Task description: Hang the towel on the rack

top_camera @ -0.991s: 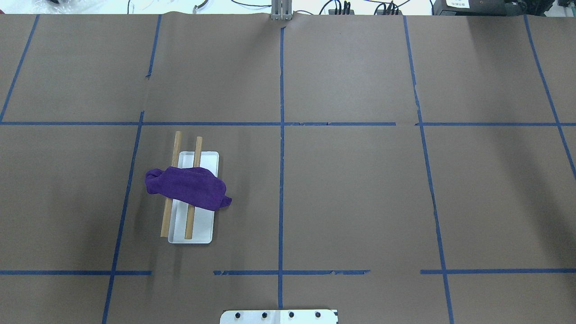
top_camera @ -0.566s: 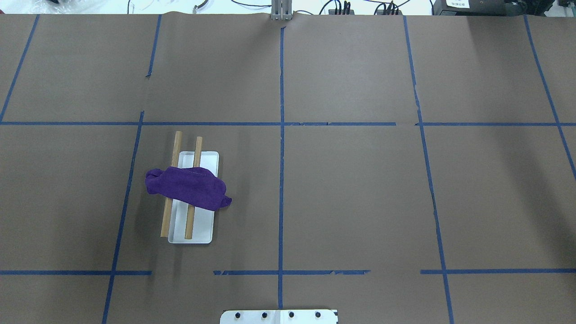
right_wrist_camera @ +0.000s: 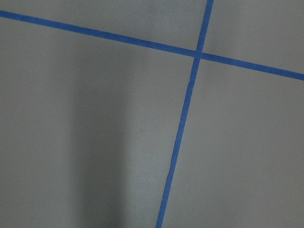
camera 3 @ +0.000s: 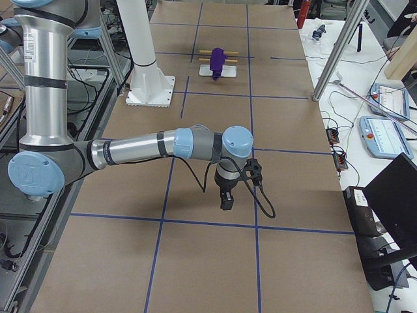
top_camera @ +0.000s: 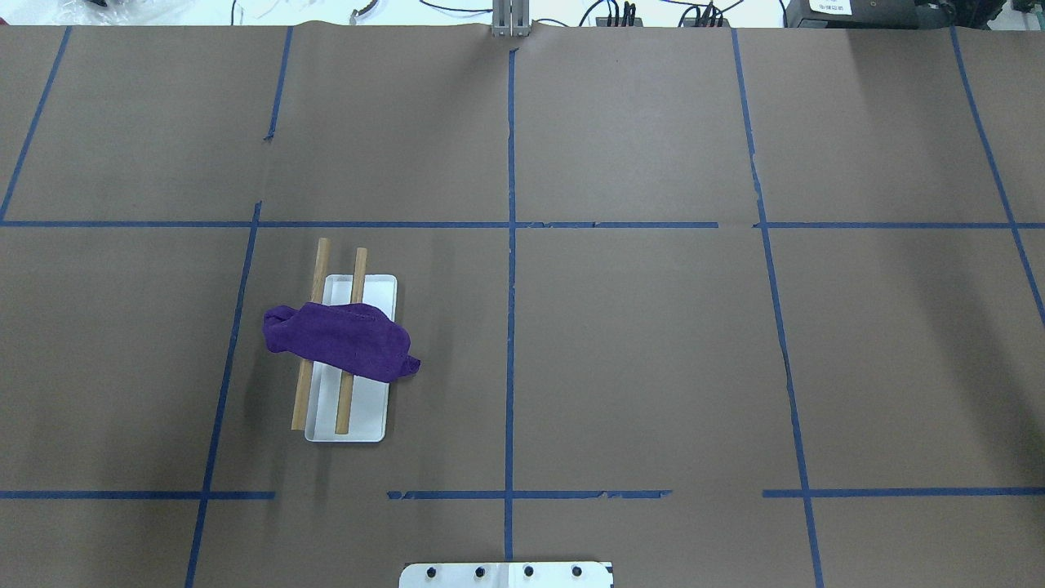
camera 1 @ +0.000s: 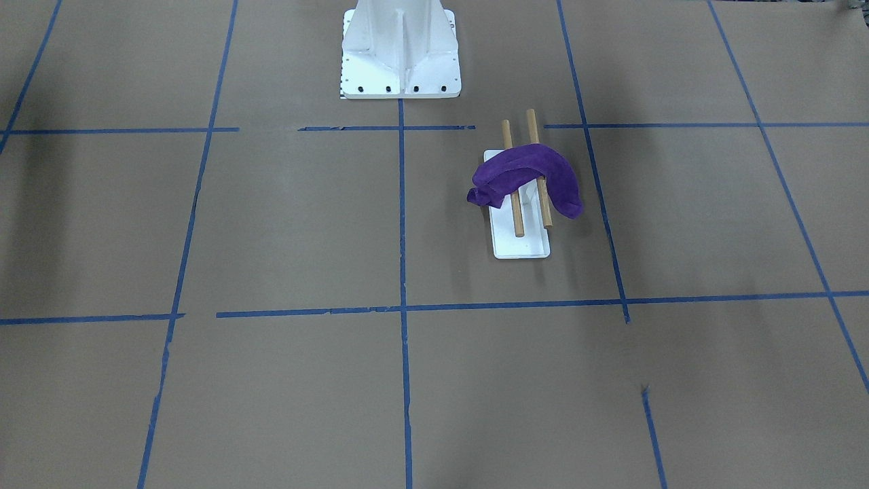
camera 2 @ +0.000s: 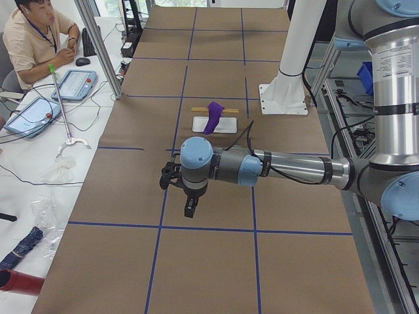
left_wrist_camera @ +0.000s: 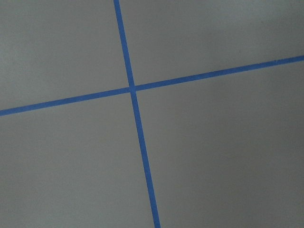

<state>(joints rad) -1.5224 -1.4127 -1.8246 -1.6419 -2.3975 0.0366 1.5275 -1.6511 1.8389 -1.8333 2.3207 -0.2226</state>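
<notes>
The purple towel (top_camera: 339, 339) is draped across both wooden dowels (top_camera: 319, 263) of the rack, whose white base (top_camera: 366, 418) lies on the table's left half. The towel's ends hang down on both sides in the front-facing view (camera 1: 533, 165). It also shows far off in the left view (camera 2: 213, 116) and the right view (camera 3: 217, 62). My left gripper (camera 2: 190, 208) hovers over the table well away from the rack, fingers pointing down. My right gripper (camera 3: 226, 199) hovers at the other end. I cannot tell whether either is open or shut. Both wrist views show only paper and blue tape.
The white bolted pedestal (camera 1: 400, 47) stands at the robot's side of the table, near the rack. Blue tape lines (top_camera: 510, 245) divide the brown paper. An operator (camera 2: 33, 39) sits by tablets (camera 2: 74, 84) beyond the table's far edge.
</notes>
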